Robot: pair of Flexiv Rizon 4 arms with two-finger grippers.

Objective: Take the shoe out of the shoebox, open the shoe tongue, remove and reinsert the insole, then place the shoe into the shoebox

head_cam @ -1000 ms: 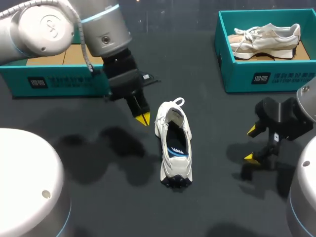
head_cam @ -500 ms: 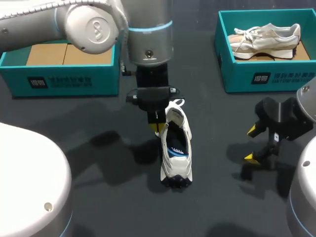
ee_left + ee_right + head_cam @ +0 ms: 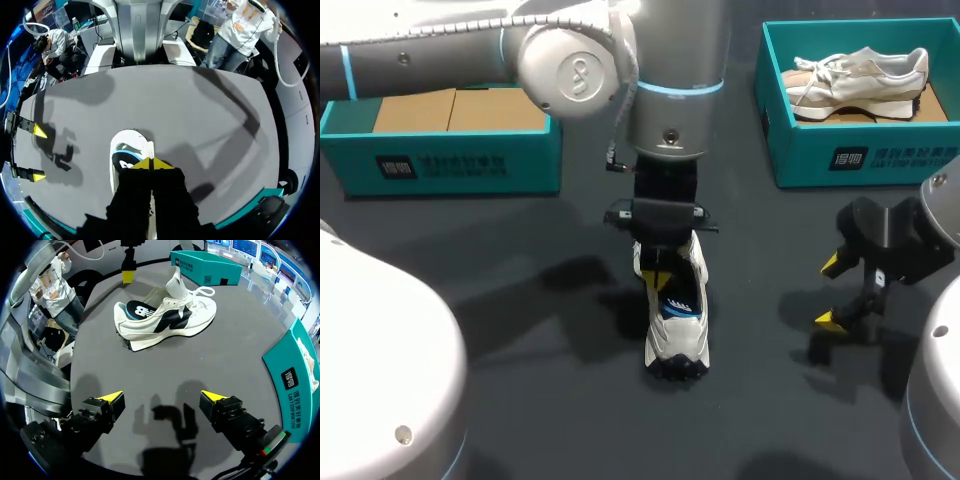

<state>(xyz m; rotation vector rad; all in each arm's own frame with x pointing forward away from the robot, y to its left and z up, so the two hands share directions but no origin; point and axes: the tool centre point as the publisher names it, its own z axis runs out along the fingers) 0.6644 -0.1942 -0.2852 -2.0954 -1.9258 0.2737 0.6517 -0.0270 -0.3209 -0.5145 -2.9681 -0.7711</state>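
1. Your dark desk (image 3: 520,400) carries 2 teal boxes: the left shoebox (image 3: 450,160) and the right shoebox (image 3: 860,150), which holds a pale shoe (image 3: 860,75).
2. The white shoe (image 3: 675,330) (image 3: 127,150) (image 3: 165,322) stands on its sole on the desk between the 2 boxes, opening upward.
3. Your left fingers (image 3: 665,283) (image 3: 150,164) hover above the white shoe with the yellow tips pressed together. You cannot tell whether they pinch anything.
4. Your right fingers (image 3: 830,263) (image 3: 111,399) are spread wide and hold nothing, above the desk well apart from the white shoe.
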